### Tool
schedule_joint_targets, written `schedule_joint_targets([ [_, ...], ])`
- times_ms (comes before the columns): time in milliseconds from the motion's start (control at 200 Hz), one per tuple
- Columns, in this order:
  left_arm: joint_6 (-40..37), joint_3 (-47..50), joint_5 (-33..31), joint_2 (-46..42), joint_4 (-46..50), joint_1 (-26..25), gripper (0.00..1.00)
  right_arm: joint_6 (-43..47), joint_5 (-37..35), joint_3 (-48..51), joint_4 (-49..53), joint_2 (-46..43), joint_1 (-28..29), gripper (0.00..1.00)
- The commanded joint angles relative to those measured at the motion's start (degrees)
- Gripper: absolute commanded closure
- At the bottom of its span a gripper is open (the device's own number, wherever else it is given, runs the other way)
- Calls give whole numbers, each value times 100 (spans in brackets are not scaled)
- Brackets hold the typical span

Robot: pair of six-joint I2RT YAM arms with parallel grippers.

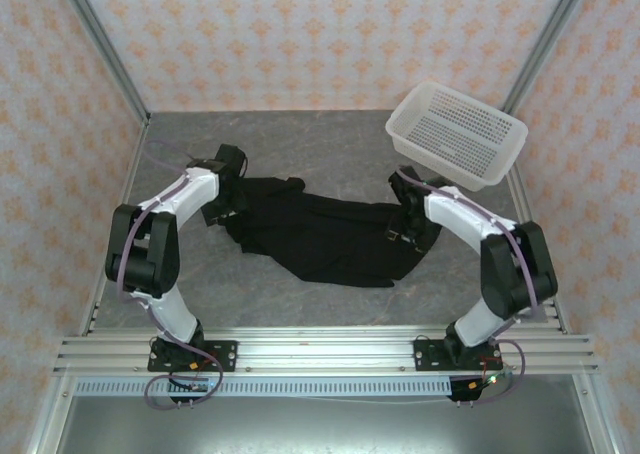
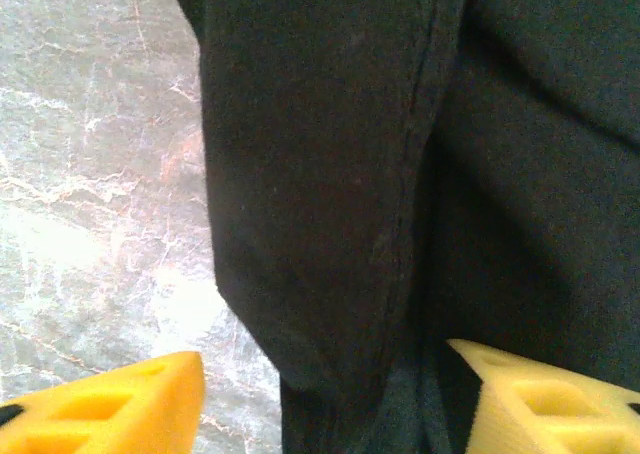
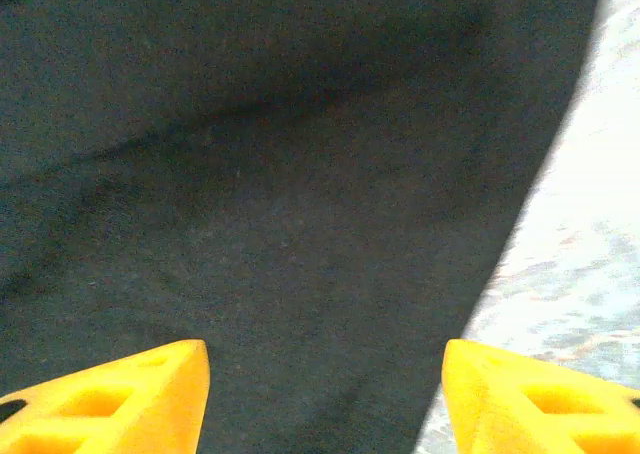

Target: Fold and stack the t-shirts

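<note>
We are looking at a grey, marble-veined table [image 1: 330, 144] that is carrying one black t-shirt [image 1: 330, 236]. The t-shirt is lying rumpled and unfolded across the middle, stretching from the left side toward the right, with only plain black cloth showing and bare table all around it. A white perforated basket [image 1: 457, 132] is sitting tilted at the far right corner; we cannot tell whether it is resting on the table itself.
</note>
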State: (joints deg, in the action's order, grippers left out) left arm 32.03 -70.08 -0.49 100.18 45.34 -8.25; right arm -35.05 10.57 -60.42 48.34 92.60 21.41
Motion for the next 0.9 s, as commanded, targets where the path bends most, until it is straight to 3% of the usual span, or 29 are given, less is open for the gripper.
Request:
schedule_joint_targets([
  [0, -109, -234, -221, -37, -162, 8, 45, -369, 449, -145, -594, 402, 195, 37],
  [140, -109, -339, -241, -109, -134, 8, 63, -535, 550, -389, -822, 1032, 346, 42],
  [255, -277, -423, -276, -93, -44, 16, 90, -501, 293, -569, -779, 1368, 338, 77],
  [350, -316, -440, -291, -235, -19, 43, 98, -347, 51, -837, -551, 1417, 299, 100],
  [585, -289, -446, -499, -1043, 118, 46, 100, 6, -615, -1398, 66, 619, 171, 100],
  [896, 140, -323, -1094, -2778, 264, 50, 100, 458, -1142, -2191, 1028, -329, 92, 100],
])
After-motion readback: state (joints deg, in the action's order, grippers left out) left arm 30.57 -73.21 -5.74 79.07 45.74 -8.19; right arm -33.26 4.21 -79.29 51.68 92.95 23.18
